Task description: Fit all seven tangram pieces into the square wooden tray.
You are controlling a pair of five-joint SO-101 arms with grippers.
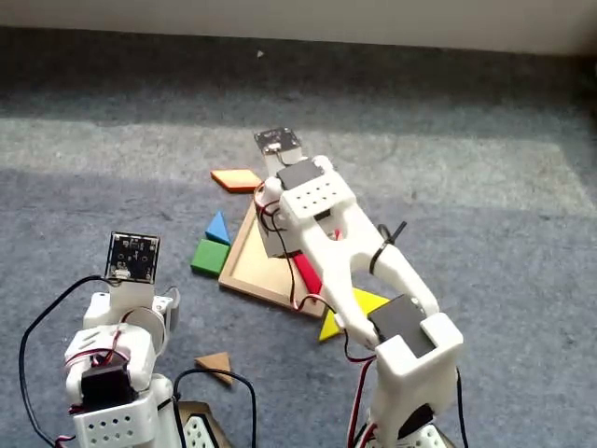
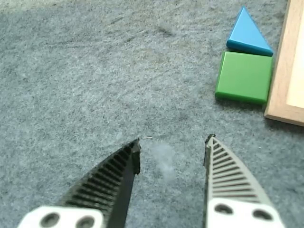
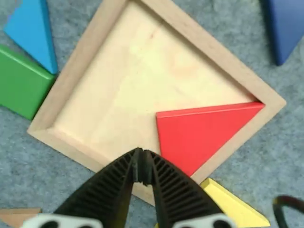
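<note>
The square wooden tray (image 3: pixel 76 66) lies on the grey carpet with a red triangle (image 3: pixel 199 130) flat in one corner. My right gripper (image 3: pixel 141 166) hangs shut and empty above the tray's rim beside the red triangle. Around the tray lie a light blue triangle (image 3: pixel 31 31), a green square (image 3: pixel 19 80), a dark blue triangle (image 3: pixel 285 26), a yellow triangle (image 3: pixel 232 204), a small brown triangle (image 1: pixel 215 364) and an orange parallelogram (image 1: pixel 236 178). My left gripper (image 2: pixel 173 142) is open over bare carpet, short of the green square (image 2: pixel 244 76) and the light blue triangle (image 2: pixel 247 33).
The right arm (image 1: pixel 317 201) stretches over the tray (image 1: pixel 244 266) and hides much of it from above. The left arm (image 1: pixel 121 345) stands at the near left. Black cables trail by both bases. Carpet extends freely to the far side and left.
</note>
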